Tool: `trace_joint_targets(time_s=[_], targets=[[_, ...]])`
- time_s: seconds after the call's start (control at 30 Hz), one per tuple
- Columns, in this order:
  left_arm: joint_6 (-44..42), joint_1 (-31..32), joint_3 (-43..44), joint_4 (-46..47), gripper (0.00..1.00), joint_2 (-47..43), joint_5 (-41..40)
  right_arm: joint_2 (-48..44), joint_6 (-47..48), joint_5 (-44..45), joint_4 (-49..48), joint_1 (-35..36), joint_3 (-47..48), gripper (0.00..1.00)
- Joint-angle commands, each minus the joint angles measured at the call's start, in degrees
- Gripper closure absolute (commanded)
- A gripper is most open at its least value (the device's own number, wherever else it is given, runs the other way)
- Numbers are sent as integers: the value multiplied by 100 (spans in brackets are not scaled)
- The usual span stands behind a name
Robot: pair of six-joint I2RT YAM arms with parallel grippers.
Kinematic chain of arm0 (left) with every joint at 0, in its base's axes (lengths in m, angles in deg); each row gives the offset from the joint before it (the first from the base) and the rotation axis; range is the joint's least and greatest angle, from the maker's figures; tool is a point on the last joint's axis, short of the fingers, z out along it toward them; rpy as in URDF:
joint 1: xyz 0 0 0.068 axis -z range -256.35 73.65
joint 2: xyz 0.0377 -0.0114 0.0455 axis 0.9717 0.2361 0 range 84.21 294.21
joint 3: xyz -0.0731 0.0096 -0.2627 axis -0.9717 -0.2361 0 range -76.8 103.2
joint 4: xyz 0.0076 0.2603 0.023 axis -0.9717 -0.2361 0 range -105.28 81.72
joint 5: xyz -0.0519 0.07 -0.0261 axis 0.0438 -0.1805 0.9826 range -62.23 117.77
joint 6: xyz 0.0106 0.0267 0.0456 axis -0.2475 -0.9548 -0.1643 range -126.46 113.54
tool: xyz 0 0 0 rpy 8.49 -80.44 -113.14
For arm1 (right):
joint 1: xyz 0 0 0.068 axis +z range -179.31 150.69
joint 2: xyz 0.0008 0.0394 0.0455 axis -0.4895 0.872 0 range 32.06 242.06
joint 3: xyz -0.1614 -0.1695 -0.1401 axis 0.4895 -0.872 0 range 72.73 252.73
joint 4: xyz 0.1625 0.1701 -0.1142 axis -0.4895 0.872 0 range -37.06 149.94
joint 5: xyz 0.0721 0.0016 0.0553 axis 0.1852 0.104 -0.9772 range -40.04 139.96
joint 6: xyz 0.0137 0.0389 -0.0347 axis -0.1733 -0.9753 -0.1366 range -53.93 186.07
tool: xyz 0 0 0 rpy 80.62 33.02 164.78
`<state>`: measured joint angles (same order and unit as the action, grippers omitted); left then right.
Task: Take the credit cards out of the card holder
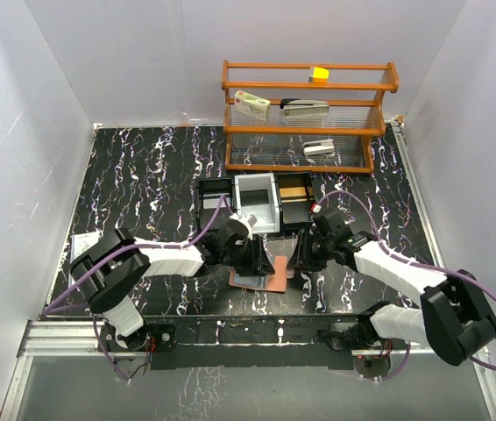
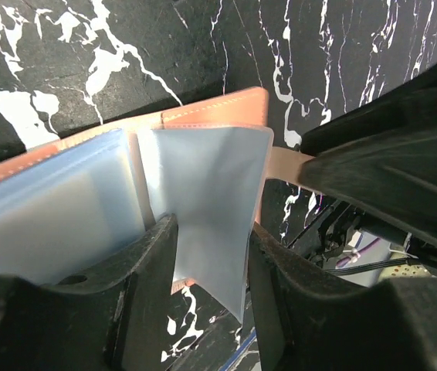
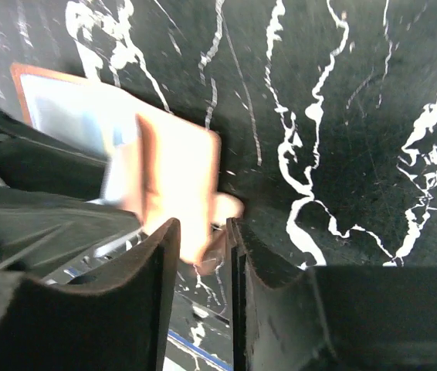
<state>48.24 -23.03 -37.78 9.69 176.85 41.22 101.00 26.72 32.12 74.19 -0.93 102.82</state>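
The salmon-pink card holder (image 1: 271, 277) lies open on the marble table between my two grippers. In the left wrist view its pink rim (image 2: 218, 104) frames pale blue inner leaves. One bowed pale leaf (image 2: 203, 178) stands between the fingers of my left gripper (image 2: 212, 232). It leans on the right finger (image 2: 272, 270), and a gap shows beside the left one. Pocket leaf or credit card, I cannot tell. My right gripper (image 3: 203, 232) is slightly open at the blurred card holder (image 3: 180, 170), beside its snap tab (image 3: 230, 207), with nothing between its fingers. From above, the left gripper (image 1: 255, 256) and right gripper (image 1: 301, 257) flank the holder.
A black three-part tray (image 1: 217, 191) with a white bin stands just behind the grippers. Behind it a wooden rack (image 1: 309, 132) carries a pale yellow-green box, a stapler and a yellow block. White walls enclose the table; a paper slip (image 1: 83, 244) lies at the left.
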Motion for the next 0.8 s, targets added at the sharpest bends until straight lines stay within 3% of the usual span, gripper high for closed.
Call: trace_joint_targets(time_s=[0.0,0.1,0.33,0.77], targets=[[67,16,-77,319,60,93,256,-458,21,534,487,-8,712,65],[-18,13,-51,178,59,51,249,-673,3,477,510,-17,902,60],[-281,15,57,-147,52,-85,331,-317,-397,-1024,-501,0,1056,63],[-282,36,-7,-117,50,-264,474,853,-335,-994,-770,419,1207,70]])
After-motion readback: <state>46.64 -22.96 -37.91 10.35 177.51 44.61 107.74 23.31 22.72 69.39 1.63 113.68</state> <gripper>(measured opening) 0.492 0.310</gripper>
